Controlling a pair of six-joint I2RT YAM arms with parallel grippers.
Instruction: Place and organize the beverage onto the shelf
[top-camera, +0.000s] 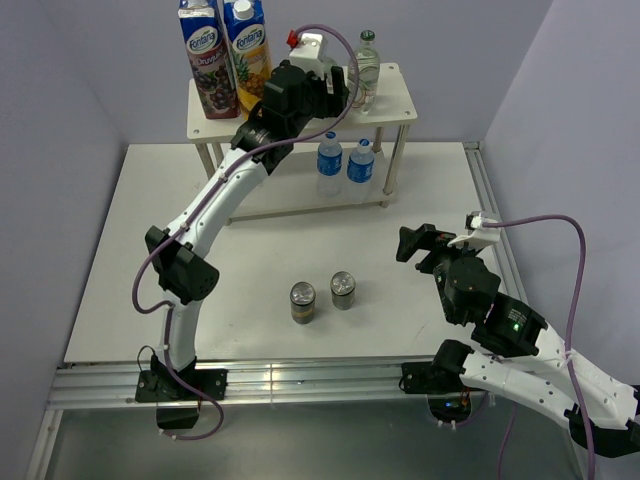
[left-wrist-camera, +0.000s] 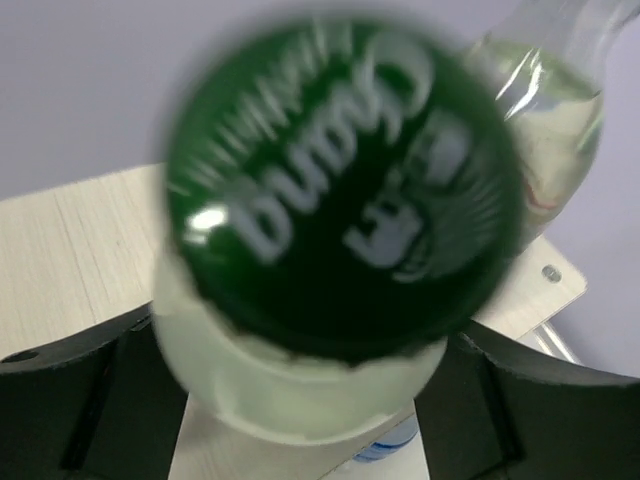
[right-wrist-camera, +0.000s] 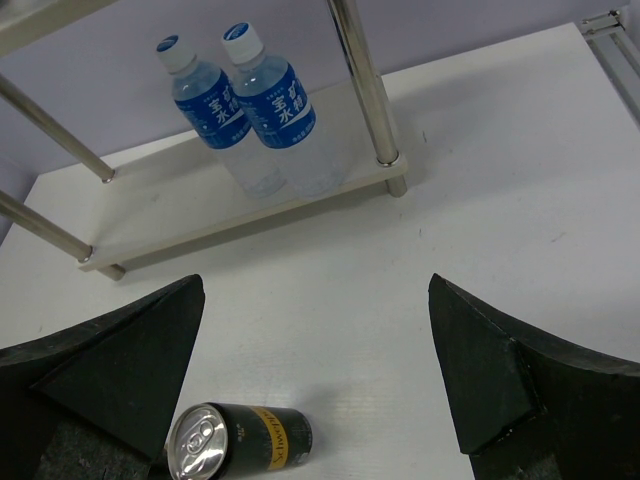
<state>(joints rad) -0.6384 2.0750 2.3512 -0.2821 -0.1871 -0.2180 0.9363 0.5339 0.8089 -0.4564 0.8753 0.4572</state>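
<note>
Left tool (left-wrist-camera: 310, 410): flanks a green-capped bottle (left-wrist-camera: 340, 190) on the top board of the shelf (top-camera: 395, 105); gripping or loose, cannot tell.
Right tool (right-wrist-camera: 315, 320): spread wide, holding nothing, before the shelf's right end.
Around: juice cartons (top-camera: 212, 60) at shelf's left end; second green-capped bottle (top-camera: 367, 68) beside the first.
Lower board: blue-labelled water bottles (top-camera: 329, 162), side by side.
Worktop (top-camera: 150, 260): two dark cans (top-camera: 303, 300) upright, before shelf.

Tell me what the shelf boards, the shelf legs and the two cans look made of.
Shelf boards: pale wood or laminate, matt, with faint grain lines.
Legs: metal, probably steel, polished, with bright streaks along them.
Cans: likely aluminium, with shiny silver pull-tab tops and dark printed sides.
</note>
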